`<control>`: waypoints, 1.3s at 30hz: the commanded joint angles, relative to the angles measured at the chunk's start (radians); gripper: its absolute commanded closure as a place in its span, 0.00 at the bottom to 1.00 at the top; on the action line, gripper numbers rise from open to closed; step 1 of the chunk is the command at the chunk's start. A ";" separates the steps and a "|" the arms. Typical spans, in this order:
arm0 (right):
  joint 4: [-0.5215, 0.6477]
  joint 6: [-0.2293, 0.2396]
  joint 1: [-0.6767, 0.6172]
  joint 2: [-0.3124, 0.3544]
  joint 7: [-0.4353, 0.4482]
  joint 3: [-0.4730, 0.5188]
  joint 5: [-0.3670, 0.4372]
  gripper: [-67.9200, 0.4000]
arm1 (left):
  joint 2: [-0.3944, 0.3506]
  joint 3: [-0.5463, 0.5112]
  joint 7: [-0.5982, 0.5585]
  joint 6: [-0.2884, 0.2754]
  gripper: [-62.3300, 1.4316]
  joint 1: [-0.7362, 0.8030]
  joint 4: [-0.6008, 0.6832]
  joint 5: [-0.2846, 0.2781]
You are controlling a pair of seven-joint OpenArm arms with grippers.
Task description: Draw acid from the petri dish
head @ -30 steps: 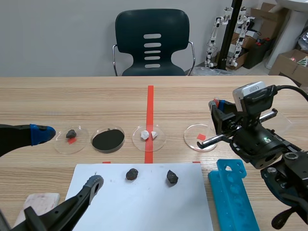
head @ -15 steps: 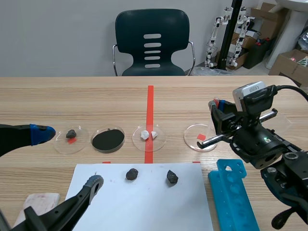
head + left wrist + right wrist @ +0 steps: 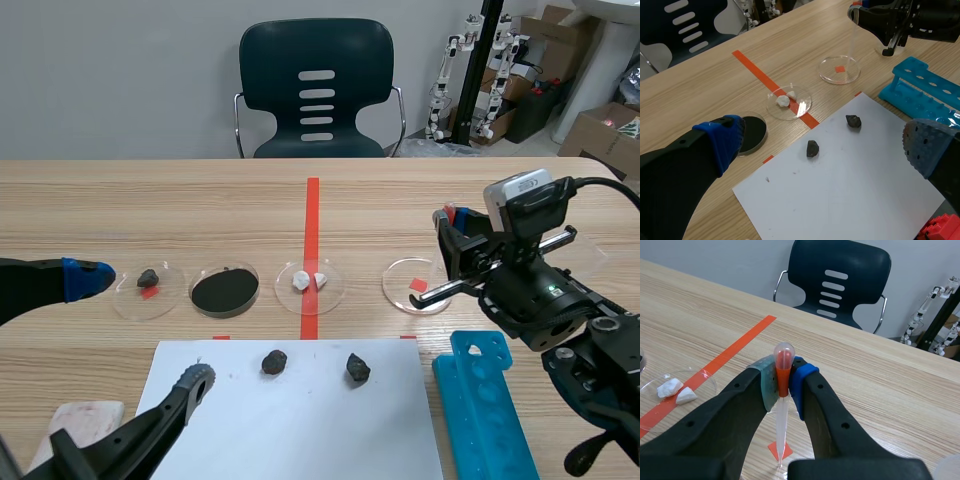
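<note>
Two tools: right tool [image 3: 782, 379] clamps the pipette [image 3: 782, 422]; left tool [image 3: 824, 146] gapes wide.
Petri dish [image 3: 404, 271]: keep tip centred, ease squeeze slowly.

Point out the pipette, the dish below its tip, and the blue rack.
pipette [image 3: 782, 417]: right wrist view, on the clear stem below the orange collar.
dish [image 3: 400, 279]: scene view, on its bare floor near the rim.
rack [image 3: 482, 398]: scene view, on its top face.

No shift seen across frames. Right gripper [image 3: 783, 382], pipette [image 3: 782, 412], petri dish [image 3: 400, 281] and left gripper [image 3: 827, 145] all unmoved.
</note>
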 commanded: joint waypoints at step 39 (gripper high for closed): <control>0.007 -0.003 0.028 0.003 0.026 0.007 0.011 0.87 | 0.002 -0.003 -0.015 0.006 0.00 0.000 0.010 -0.006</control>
